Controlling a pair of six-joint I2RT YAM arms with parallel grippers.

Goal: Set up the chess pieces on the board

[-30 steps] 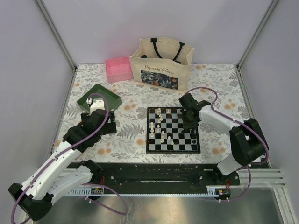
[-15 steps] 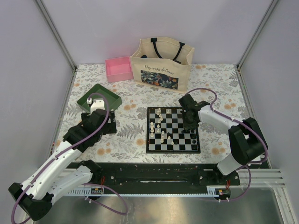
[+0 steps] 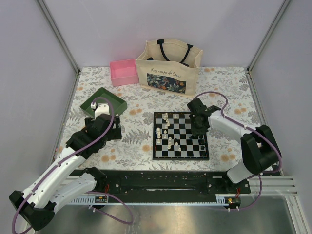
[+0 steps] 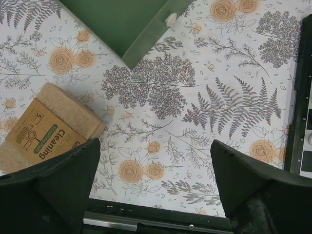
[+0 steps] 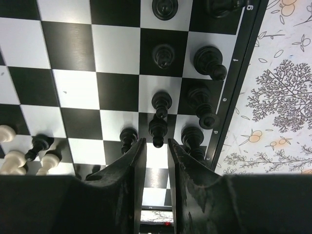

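The board [image 3: 181,157] lies at the table's middle. Cream-white chess pieces [image 3: 168,134] stand scattered on its left half, and black ones [image 3: 201,142] stand along its right side. My right gripper [image 3: 197,129] hangs low over the board's right part. In the right wrist view its jaws [image 5: 156,142] stand a narrow gap apart, and a black pawn [image 5: 157,130] stands at their tips without visibly touching them. More black pieces [image 5: 209,61] stand around it, and white ones [image 5: 14,161] at the left. My left gripper [image 4: 153,151] is open and empty over the tablecloth.
A green tray [image 3: 103,102] sits at the left, with a small cream thing [image 4: 170,19] by its edge. A boxed cleaning sponge [image 4: 48,122] lies beside my left fingers. A pink box [image 3: 123,71] and a tote bag [image 3: 168,66] stand at the back.
My right arm has shifted very slightly over the board's right side. The left arm has not moved.
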